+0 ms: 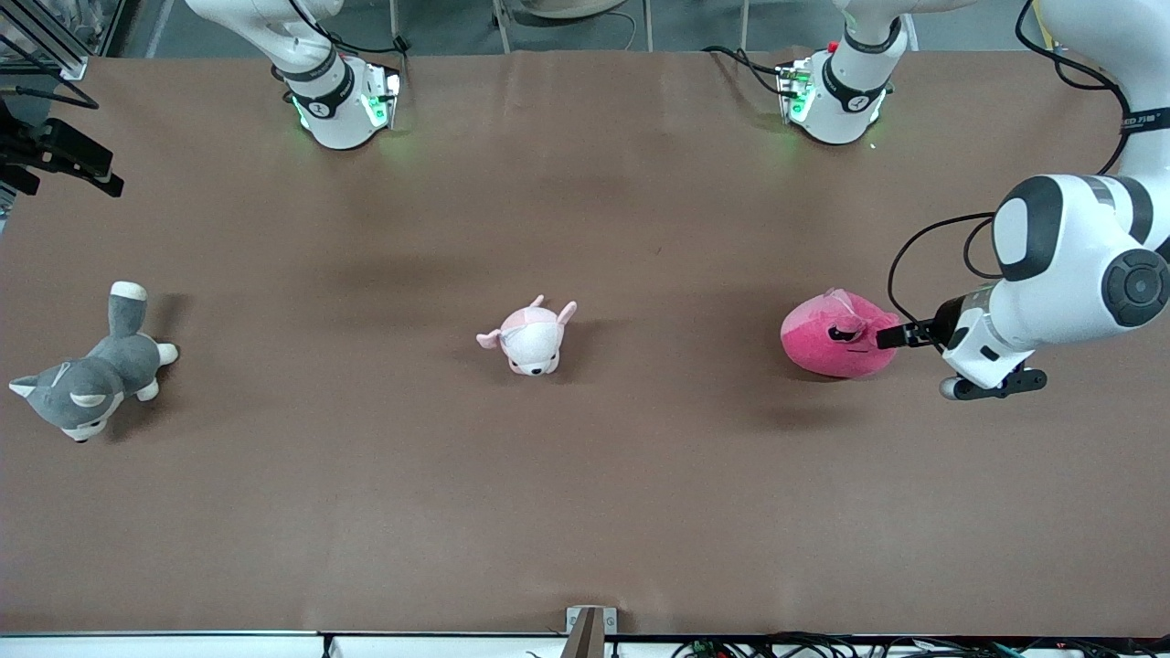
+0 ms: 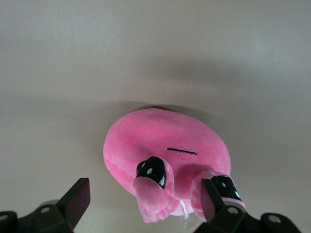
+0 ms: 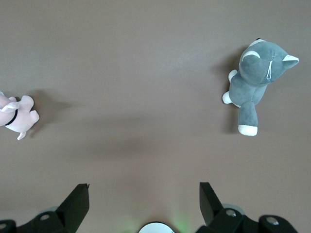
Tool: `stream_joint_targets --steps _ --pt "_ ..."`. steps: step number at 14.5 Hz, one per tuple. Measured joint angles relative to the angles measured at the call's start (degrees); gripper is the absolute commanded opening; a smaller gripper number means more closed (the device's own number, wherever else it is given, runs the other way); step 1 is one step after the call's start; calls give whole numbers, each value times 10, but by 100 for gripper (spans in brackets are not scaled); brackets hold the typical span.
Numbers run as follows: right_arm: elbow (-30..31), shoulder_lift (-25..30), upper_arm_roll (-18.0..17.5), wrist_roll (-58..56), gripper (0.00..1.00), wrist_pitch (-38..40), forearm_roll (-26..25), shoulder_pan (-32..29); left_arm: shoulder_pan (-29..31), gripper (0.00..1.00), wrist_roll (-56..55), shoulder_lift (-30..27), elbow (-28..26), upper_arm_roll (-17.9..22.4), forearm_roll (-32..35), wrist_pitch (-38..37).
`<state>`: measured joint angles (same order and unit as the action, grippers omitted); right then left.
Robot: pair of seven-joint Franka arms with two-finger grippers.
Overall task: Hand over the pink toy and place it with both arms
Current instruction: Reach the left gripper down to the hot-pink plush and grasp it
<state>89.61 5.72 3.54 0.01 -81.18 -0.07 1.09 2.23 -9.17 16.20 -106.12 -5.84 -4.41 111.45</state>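
The pink toy (image 1: 836, 335) sits on the brown table (image 1: 585, 512) toward the left arm's end, about midway between the edge where the bases stand and the edge nearest the front camera. We see it resting flat on the cloth, not lifted.

The left gripper (image 1: 900, 334) is still well above it, coming in from the left arm's end edge. In the left wrist view the fingers (image 2: 77, 199) are spread wide, one clear of the plush and the other in front of its lower flap. So our jaws are parted and grip nothing. We judge that the arm approaches from above because the blob is round and soft, and a squeeze across its body should hold best. The pick-up looks about to begin; the handover is not yet started.

The right gripper (image 3: 144, 204) waits high over the stretch of table in front of its own base, fingers apart and empty, looking down on the husky plush and part of the puppy plush. We reckon it hangs back to leave the middle free for the pass.

Counting now: three plush toys in all. One pink toy, one pale pink-and-white puppy plush (image 1: 530, 338) near the table's centre, one grey-and-white husky plush (image 1: 87, 384) close to the right arm's end edge. Two arms, two grippers.
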Motion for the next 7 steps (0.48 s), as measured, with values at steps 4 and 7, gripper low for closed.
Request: stream_joint_targets --steps 4,7 --pt "0 -10 4 0 100 -7 0 -1 0 88 0 0 -19 0 0 5" --pt "1 -20 5 0 100 -17 0 -1 0 66 0 1 -28 0 0 6"
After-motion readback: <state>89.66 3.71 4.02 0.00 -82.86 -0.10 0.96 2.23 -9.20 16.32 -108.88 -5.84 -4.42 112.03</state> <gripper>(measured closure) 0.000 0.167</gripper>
